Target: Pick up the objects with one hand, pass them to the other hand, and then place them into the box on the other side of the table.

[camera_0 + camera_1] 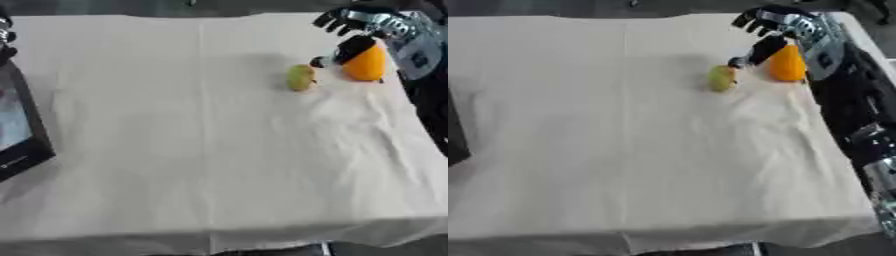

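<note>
Right now the right hand (785, 30) is at the far right of the table (219, 165), reaching over an orange fruit (366, 64). Its thumb (759, 51) comes down on the left side of the orange fruit and its fingers curl above the top, so the hand looks like it is closing round the fruit to pick it up. I cannot be sure the fruit is off the cloth; it seems to sit on the table with its wide end down and its narrow end up, so its long way runs up and down. Just beside it, to the left, lies a small green fruit (301, 77). The green fruit stands a little tall too, and nothing touches it. Both fruits are on the right side because the right hand can reach them there. The box (22, 130) is far away at the left edge, dark, with only part of it showing. That is why a pass is needed, I think: the right hand cannot reach the box, so the left hand must take the fruit. A bit of dark metal shows at the top left corner, the left hand, but I cannot see all of it.
</note>
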`<state>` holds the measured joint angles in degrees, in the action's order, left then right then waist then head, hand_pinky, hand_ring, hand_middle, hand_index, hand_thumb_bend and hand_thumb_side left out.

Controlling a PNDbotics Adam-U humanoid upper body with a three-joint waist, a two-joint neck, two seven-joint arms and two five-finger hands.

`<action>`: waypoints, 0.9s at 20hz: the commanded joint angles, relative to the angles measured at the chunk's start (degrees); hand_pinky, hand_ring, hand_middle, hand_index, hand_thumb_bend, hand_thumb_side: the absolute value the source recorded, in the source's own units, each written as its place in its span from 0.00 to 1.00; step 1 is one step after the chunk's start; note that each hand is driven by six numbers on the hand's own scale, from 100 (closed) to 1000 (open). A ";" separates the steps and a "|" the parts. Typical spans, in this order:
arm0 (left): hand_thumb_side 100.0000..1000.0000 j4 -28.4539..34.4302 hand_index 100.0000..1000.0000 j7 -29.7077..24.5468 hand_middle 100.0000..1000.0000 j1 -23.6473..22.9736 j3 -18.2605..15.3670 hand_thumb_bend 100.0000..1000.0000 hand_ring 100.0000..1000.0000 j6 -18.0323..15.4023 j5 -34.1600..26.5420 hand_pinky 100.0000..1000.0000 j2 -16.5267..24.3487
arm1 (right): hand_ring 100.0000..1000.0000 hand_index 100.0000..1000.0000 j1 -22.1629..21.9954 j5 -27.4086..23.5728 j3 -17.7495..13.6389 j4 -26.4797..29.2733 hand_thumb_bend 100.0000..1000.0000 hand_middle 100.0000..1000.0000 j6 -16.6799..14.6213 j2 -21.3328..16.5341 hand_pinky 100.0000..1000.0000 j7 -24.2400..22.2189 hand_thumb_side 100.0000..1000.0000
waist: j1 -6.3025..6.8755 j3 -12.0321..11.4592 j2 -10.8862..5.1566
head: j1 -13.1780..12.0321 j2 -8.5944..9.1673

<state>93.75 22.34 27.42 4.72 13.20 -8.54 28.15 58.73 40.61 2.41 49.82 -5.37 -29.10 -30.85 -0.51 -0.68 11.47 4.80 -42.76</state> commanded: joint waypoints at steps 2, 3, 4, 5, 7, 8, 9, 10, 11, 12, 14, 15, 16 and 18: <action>0.68 1.11 0.86 0.28 0.73 0.37 -0.88 0.10 0.79 0.02 0.05 0.81 1.41 | 0.89 0.89 1.77 1.40 -1.69 -1.17 0.42 0.89 0.58 -3.76 0.85 1.55 0.12 | 0.95 0.13 -2.64 | 0.67 0.81; 0.68 1.09 0.86 0.33 0.73 0.33 -0.91 0.10 0.79 0.04 0.06 0.81 1.43 | 0.89 0.89 1.84 1.71 -1.90 -1.58 0.43 0.89 0.80 -4.14 0.86 1.89 0.12 | 1.01 0.14 -2.68 | 0.81 0.84; 0.68 1.07 0.86 0.39 0.73 0.29 -0.95 0.09 0.79 0.06 0.07 0.81 1.46 | 0.90 0.89 1.88 2.01 -2.05 -1.92 0.43 0.89 0.93 -4.50 0.86 2.15 0.13 | 1.06 0.16 -2.71 | 0.93 0.85; 0.68 1.05 0.86 0.47 0.73 0.24 -1.00 0.09 0.79 0.10 0.06 0.81 1.49 | 0.90 0.90 1.91 2.33 -2.12 -2.22 0.45 0.90 0.95 -4.83 0.86 2.28 0.15 | 1.10 0.20 -2.73 | 1.01 0.87; 0.68 0.98 0.86 0.64 0.73 0.18 -1.05 0.09 0.79 0.19 -0.02 0.81 1.52 | 0.90 0.90 1.96 3.27 -2.24 -2.81 0.48 0.91 0.70 -5.47 0.86 2.21 0.17 | 1.15 0.28 -2.75 | 1.14 0.94; 0.68 0.94 0.86 0.72 0.73 0.16 -1.06 0.09 0.79 0.24 -0.05 0.81 1.52 | 0.90 0.90 1.99 3.72 -2.39 -3.15 0.50 0.91 0.51 -5.71 0.86 2.07 0.18 | 1.17 0.32 -2.76 | 1.19 0.96; 0.68 0.89 0.86 0.81 0.73 0.13 -1.07 0.09 0.79 0.30 -0.09 0.81 1.52 | 0.90 0.90 2.03 4.03 -2.65 -3.54 0.51 0.91 0.33 -5.93 0.85 1.92 0.18 | 1.18 0.35 -2.77 | 1.23 1.00; 0.68 0.84 0.86 0.89 0.73 0.10 -1.06 0.09 0.79 0.35 -0.12 0.81 1.52 | 0.90 0.90 2.08 4.25 -2.94 -3.94 0.51 0.91 0.21 -6.13 0.85 1.87 0.19 | 1.19 0.39 -2.77 | 1.26 1.01; 0.68 0.80 0.86 0.96 0.73 0.07 -1.07 0.09 0.79 0.39 -0.14 0.81 1.52 | 0.90 0.90 2.12 4.51 -3.13 -4.36 0.51 0.91 0.15 -6.31 0.85 1.82 0.19 | 1.19 0.41 -2.77 | 1.25 1.03; 0.68 0.77 0.86 1.05 0.73 0.04 -1.07 0.09 0.79 0.43 -0.17 0.81 1.52 | 0.90 0.90 2.18 4.87 -3.23 -4.79 0.51 0.91 0.11 -6.47 0.85 1.76 0.20 | 1.19 0.43 -2.77 | 1.22 1.07; 0.68 0.75 0.86 1.18 0.73 0.02 -1.08 0.09 0.79 0.49 -0.23 0.81 1.52 | 0.90 0.90 2.24 5.81 -3.36 -5.60 0.51 0.91 0.14 -6.74 0.85 1.58 0.21 | 1.20 0.43 -2.76 | 1.18 1.11; 0.68 0.77 0.86 1.24 0.73 0.03 -1.08 0.09 0.79 0.50 -0.26 0.81 1.52 | 0.90 0.90 2.27 6.33 -3.45 -5.97 0.51 0.91 0.19 -6.84 0.86 1.54 0.21 | 1.21 0.41 -2.76 | 1.11 1.13; 0.68 0.79 0.86 1.30 0.73 0.03 -1.10 0.09 0.79 0.51 -0.28 0.81 1.52 | 0.90 0.90 2.30 6.81 -3.55 -6.36 0.51 0.91 0.24 -6.90 0.86 1.54 0.21 | 1.22 0.40 -2.77 | 0.99 1.19; 0.67 0.86 0.86 1.43 0.72 0.05 -1.14 0.09 0.79 0.50 -0.34 0.81 1.49 | 0.90 0.90 2.31 7.85 -3.78 -7.14 0.49 0.91 0.51 -7.04 0.86 1.98 0.21 | 1.25 0.33 -2.77 | 0.87 1.33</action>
<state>93.73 23.48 26.80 4.38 13.75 -8.57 28.16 59.52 47.67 -0.76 42.57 -4.96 -33.75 -29.14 -0.05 -0.38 11.13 5.78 -42.15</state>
